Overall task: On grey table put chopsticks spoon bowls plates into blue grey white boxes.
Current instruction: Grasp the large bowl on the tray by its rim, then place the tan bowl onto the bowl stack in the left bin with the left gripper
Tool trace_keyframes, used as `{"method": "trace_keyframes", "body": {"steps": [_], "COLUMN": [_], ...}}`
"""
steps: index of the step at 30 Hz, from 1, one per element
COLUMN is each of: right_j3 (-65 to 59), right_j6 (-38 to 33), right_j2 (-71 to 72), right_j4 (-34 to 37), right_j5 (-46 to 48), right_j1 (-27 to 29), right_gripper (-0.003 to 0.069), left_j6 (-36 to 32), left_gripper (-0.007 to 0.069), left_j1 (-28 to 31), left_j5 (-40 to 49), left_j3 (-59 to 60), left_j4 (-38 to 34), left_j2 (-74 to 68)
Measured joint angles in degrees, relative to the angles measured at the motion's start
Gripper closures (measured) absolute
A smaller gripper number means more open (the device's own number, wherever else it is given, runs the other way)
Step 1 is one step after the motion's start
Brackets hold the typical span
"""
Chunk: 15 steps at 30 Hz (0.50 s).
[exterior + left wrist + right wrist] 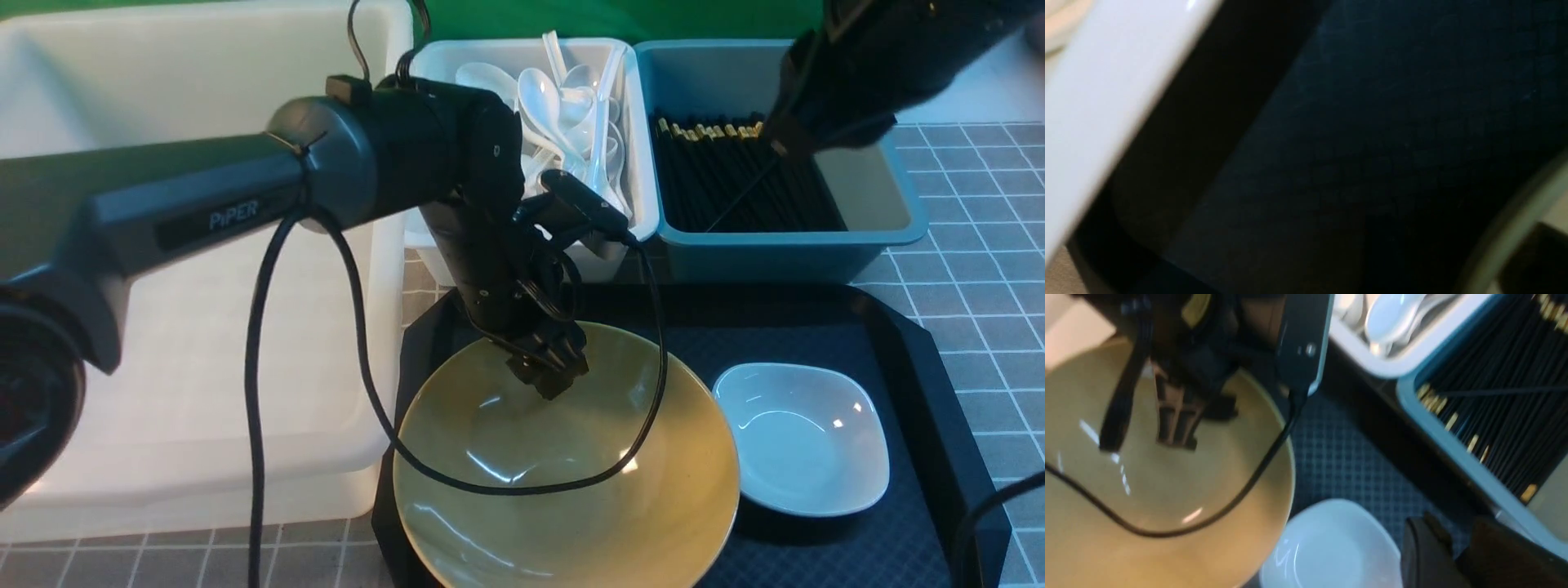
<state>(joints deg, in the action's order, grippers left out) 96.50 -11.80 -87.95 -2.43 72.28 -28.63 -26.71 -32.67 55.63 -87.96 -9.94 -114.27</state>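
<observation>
On black tray [914,343] | yellow bowl [571,506] | far rim under left fingers [552,372]

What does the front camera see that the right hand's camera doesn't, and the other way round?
Only the front view: the grey table with its white grid lines, the right arm itself, and the word PIPER on the left arm.
Only the right wrist view: nothing really new, just a blurry close look from the right side.
Both: the yellow bowl with the left gripper over its far rim, the white dish, the black tray, spoons in the white box, and chopsticks in the teal box.
</observation>
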Motion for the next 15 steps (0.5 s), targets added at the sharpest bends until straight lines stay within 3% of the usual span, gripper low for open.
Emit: {"method": "trace_keyframes", "body": {"steps": [1, 2, 5, 8, 15], "right_j3": [-0.65, -0.88, -1.55, -1.55, -1.55], "right_j6": [0.08, 0.08, 0.08, 0.15, 0.16], "right_j2": [0.18, 0.24, 0.40, 0.44, 0.44], "right_j4": [0.00, 0.00, -0.13, -0.13, -0.18], "right_j5": [0.00, 0.00, -0.06, -0.12, -0.57], "right_j1": [0.00, 0.00, 0.00, 0.00, -0.61], "right_gripper": [0.0471, 0.0471, 0.0471, 0.0470, 0.0468], "left_j6": [-0.48, -0.48, 0.32, 0.25, 0.78], "left_gripper": [0.0431, 0.0444, 0.0580, 0.0617, 0.0618], "left_j1": [0.00, 0.00, 0.00, -0.15, 2.62], "left_j5": [1.43, 1.64, 4.00, 6.97, 11.65], "left_j3": [-0.53, -0.61, -3.20, -6.10, -11.97], "left_j4": [-0.28, -0.28, -2.50, -1.50, -0.16], "left_j2": [0.30, 0.37, 2.37, 4.53, 12.66]}}
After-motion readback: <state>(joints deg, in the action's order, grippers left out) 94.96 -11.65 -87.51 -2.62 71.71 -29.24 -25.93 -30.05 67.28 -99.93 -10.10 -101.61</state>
